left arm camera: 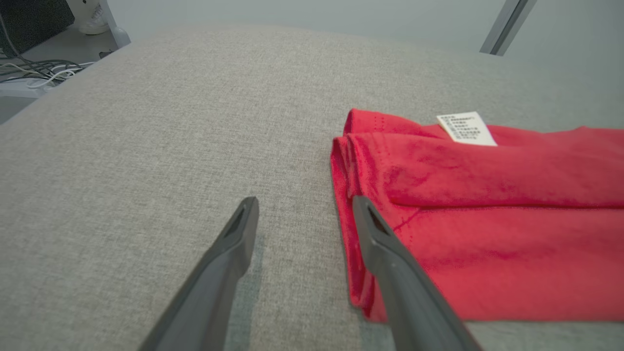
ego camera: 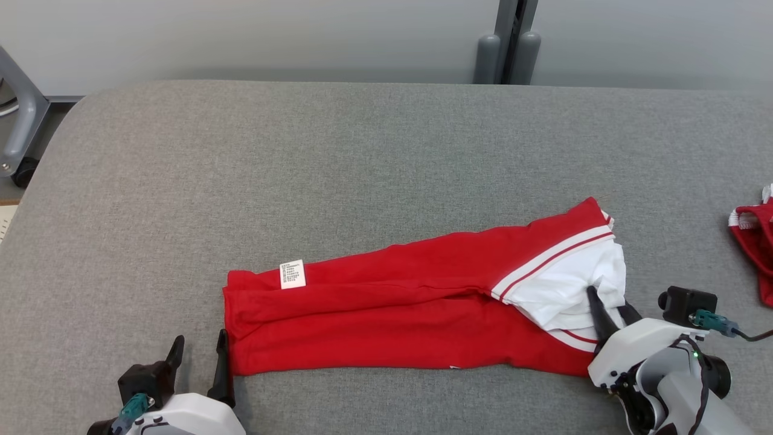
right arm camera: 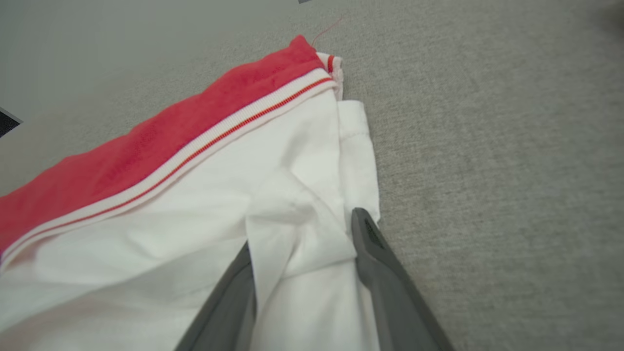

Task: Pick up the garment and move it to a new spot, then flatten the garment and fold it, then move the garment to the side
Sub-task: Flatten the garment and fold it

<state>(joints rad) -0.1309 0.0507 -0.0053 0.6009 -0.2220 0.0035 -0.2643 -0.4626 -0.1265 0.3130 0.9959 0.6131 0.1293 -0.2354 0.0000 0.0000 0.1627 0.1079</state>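
Head view shows creased red garment point(ego camera: 392, 314) folded oblong.

Garment point(ego camera: 386, 302) was red cloth: soft fine knit, matt, lightly creased. White panel point(right arm camera: 195, 234) looked like smoother cloth, also matt. Ribbed trim point(right arm camera: 219, 134) was white knit with thin red stripe. Care label point(ego camera: 292, 273) was thin white tag, printed, faint sheen. Table cover point(ego camera: 362, 151) was grey woven fabric, coarse grain, matt. Left gripper point(ego camera: 201, 336) fingers point(left arm camera: 229, 263) looked like dark grey plastic, smooth, matt. Right gripper point(ego camera: 610, 299) housing point(ego camera: 640, 347) was white plastic, smooth, slightly glossy. Posts point(ego camera: 488, 57) behind table looked like grey painted metal, smooth.
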